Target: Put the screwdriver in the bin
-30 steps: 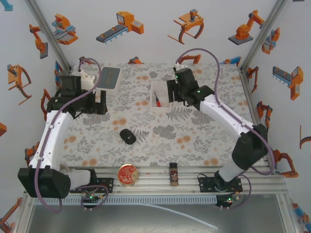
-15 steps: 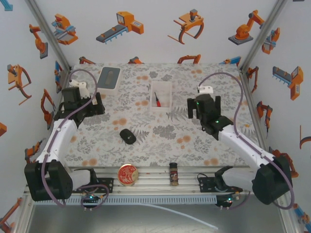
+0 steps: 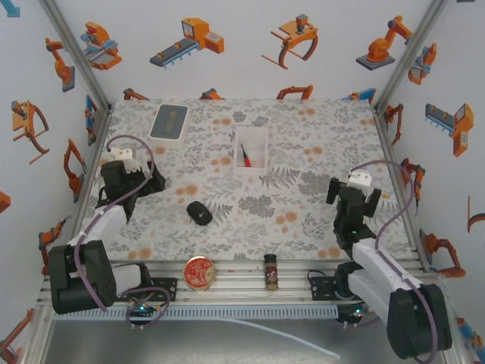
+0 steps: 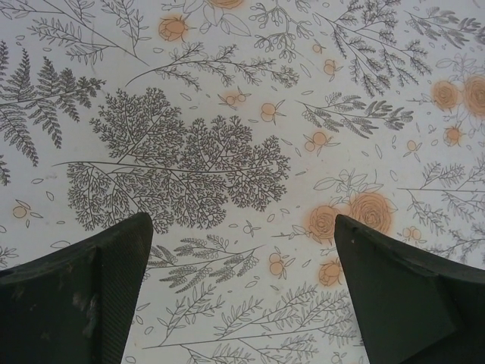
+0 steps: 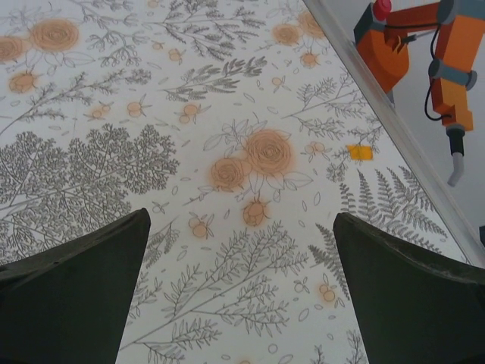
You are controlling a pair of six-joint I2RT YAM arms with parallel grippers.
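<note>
Evidently nothing is held: the fingers of the left arm [image 4: 83,296] are spread apart over the bare patterned bench [image 3: 318,144], and the fingers of the right arm [image 5: 76,292] are likewise spread and empty, near the bench's right edge. From both, the screwdriver [image 3: 246,155] is found well apart, toward the far middle. It is laid inside the bin [image 3: 261,142], its long axis roughly along the bin's length, red handle nearer. Neither arm is clearly nearer. The task is judged done, so no reach is called for. One screwdriver, one bin, one grey-blue tray [image 3: 168,121], one dark oval object [image 3: 200,213], one round tin [image 3: 199,273] and one spice bottle [image 3: 271,271] are counted.
</note>
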